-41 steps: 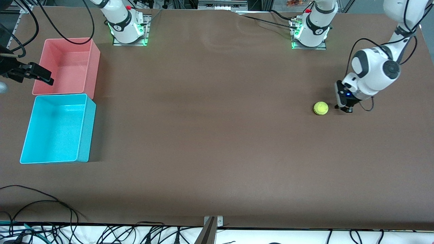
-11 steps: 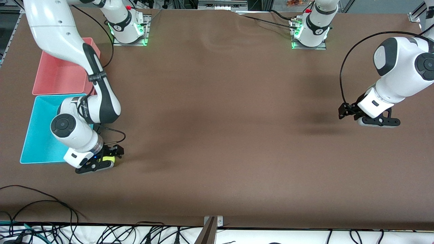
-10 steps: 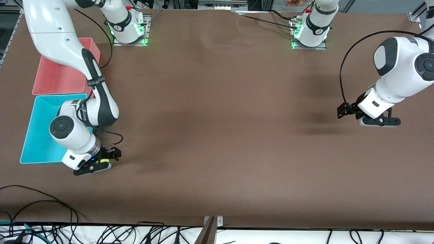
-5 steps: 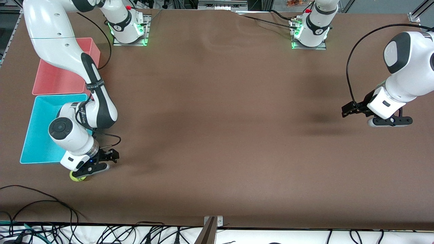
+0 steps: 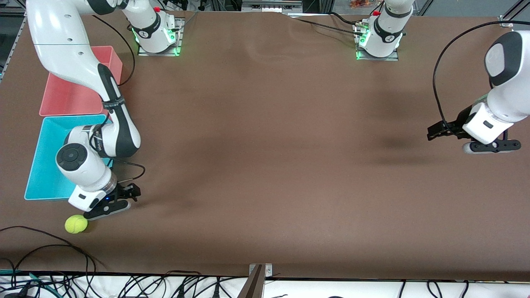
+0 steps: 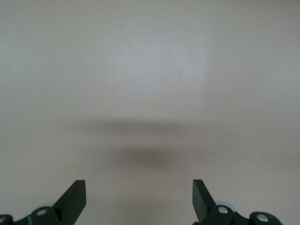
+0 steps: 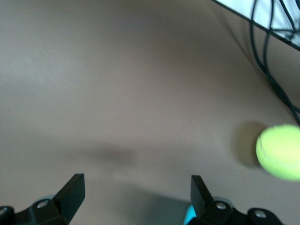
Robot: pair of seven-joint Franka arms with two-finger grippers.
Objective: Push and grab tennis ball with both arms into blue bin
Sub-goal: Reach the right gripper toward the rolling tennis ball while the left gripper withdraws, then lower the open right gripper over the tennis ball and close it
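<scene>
A: Lying on the brown table, out of any bin, the tennis ball is seen. It is nearer the front camera than the blue bin, at the right arm's end of the table, close to the table edge & the black cables.

B: Is the ball held by anything?

A: No. Nothing is gripped by the right gripper. It is low over the table, just beside the ball & next to the blue bin's near corner. In the right wrist view its fingers are spread wide apart w/ only bare table between them. The ball is seen off to one side there, not between the fingers.

B: And the other arm?

A: The left gripper is held up over bare table at the left arm's end, well apart from the ball. Its fingers are spread wide too, nothing is held. That arm is moving.

B: What else is seen?

A: A pink bin is set beside the blue bin, farther from the front camera. Part of both bins is covered by the right arm.
</scene>
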